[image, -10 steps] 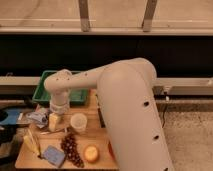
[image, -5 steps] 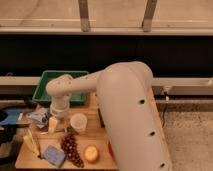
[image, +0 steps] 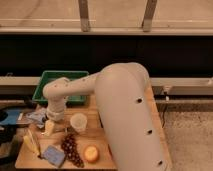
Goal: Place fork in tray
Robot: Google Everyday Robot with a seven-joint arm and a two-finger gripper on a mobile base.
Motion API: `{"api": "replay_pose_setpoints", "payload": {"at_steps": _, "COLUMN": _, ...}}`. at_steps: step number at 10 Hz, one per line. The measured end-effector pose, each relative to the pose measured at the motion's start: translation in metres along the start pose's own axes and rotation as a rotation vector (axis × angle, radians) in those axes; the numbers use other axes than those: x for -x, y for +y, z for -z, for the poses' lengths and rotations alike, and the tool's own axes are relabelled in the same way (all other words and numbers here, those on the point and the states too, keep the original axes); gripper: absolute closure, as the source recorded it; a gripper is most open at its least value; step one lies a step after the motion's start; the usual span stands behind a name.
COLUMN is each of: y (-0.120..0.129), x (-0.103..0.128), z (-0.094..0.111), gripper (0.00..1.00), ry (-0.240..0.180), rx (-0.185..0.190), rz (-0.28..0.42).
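Note:
The green tray (image: 46, 79) stands at the back left of the wooden table, partly covered by my big white arm (image: 125, 110). My gripper (image: 49, 126) hangs down from the wrist in front of the tray, low over the table, just left of the white cup (image: 78, 121) and next to a crumpled pale packet (image: 36, 117). The silvery fork cannot be made out; the gripper and wrist hide the spot beneath them.
On the wooden table (image: 95, 135) lie a bunch of dark grapes (image: 71, 149), a round orange fruit (image: 91, 153), a small blue square pad (image: 52, 155) and a yellow item (image: 32, 144). A blue object (image: 10, 117) sits off the left edge. A dark wall runs behind.
The wrist and gripper have moved only slightly and a little down, still above the table beside the white cup.

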Motion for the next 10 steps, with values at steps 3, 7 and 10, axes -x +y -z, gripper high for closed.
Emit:
{"api": "replay_pose_setpoints", "payload": {"at_steps": 3, "y": 0.01, "x": -0.002, "z": -0.008, "gripper": 0.2, "ry": -0.028, "rx": 0.021, "rz": -0.001}}
{"api": "replay_pose_setpoints", "payload": {"at_steps": 7, "y": 0.015, "x": -0.009, "z": -0.02, "gripper": 0.2, "ry": -0.059, "rx": 0.054, "rz": -0.021}}
{"api": "replay_pose_setpoints", "payload": {"at_steps": 10, "y": 0.018, "x": -0.008, "z": -0.028, "gripper": 0.2, "ry": -0.074, "rx": 0.074, "rz": -0.019}}
